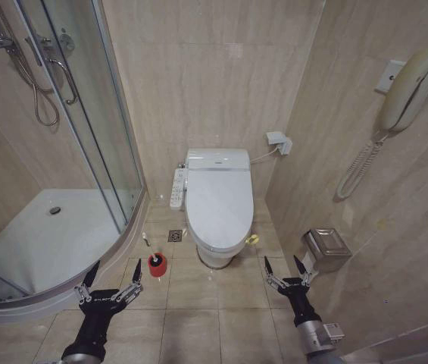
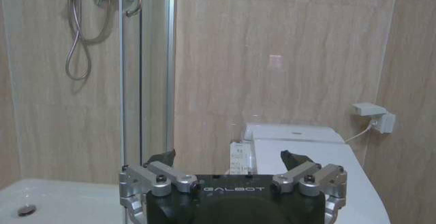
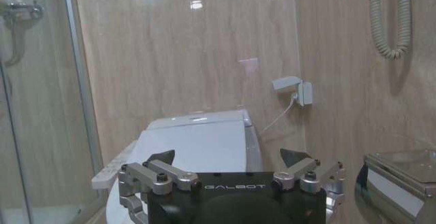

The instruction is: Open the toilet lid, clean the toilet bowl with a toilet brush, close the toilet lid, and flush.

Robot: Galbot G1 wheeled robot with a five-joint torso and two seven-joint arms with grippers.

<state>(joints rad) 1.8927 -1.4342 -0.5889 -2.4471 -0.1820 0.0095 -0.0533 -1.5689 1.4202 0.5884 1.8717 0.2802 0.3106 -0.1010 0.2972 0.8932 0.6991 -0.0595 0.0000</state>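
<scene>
Both grippers, left [image 1: 110, 285] and right [image 1: 286, 274], hang spread wide and empty, well short of the toilet with its lid [image 1: 219, 199] down over the bowl [image 1: 215, 255], brush [image 1: 156, 260] in its red cup just ahead of the left one, likely staged for opening.

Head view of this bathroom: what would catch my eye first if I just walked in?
Probably the white toilet bowl against the back wall, its toilet lid down. Next, the robot's two open grippers in the foreground, the left gripper and right gripper, both held above the tiled floor, short of the toilet. A small red cup stands on the floor left of the bowl, beside the curved glass shower.
</scene>
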